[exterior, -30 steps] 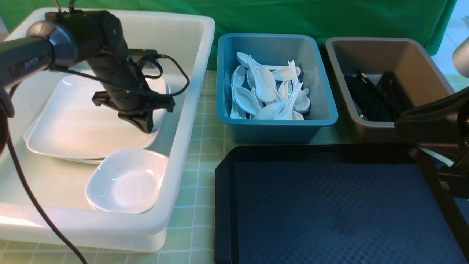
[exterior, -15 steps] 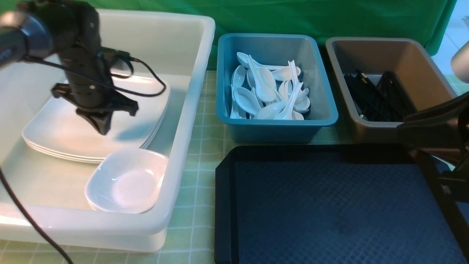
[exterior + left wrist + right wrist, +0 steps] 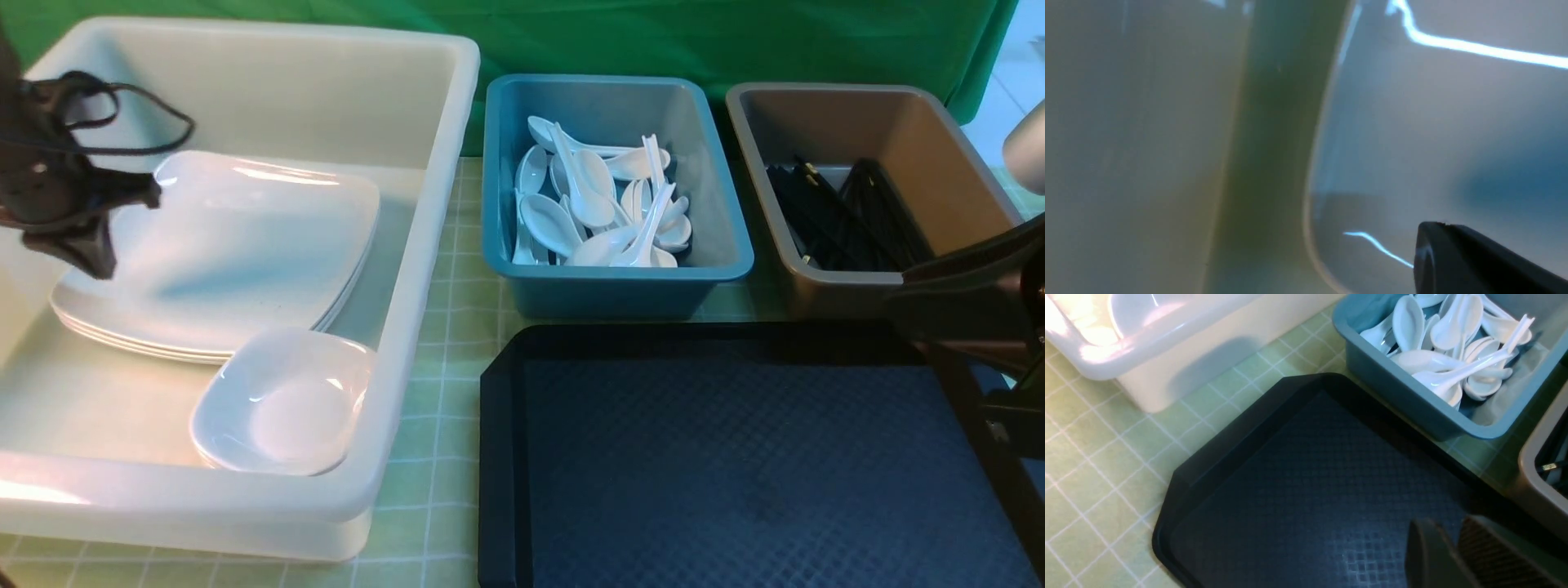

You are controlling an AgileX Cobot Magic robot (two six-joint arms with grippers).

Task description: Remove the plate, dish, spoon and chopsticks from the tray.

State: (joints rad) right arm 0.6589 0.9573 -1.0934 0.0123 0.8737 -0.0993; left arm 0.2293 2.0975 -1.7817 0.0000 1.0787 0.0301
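Both empty: left jaws (image 3: 86,253) shut above plate (image 3: 237,245); right jaws (image 3: 1453,551) slightly parted over tray (image 3: 1298,490).

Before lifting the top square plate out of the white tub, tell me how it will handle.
The top square plate looks glossy, so probably slippery. Its thin rim lies flush on the stack, likely hard to get under. It looks rigid and breakable.

The left hand (image 3: 82,253) (empty, shut) has swung leftward over the plate (image 3: 237,245).
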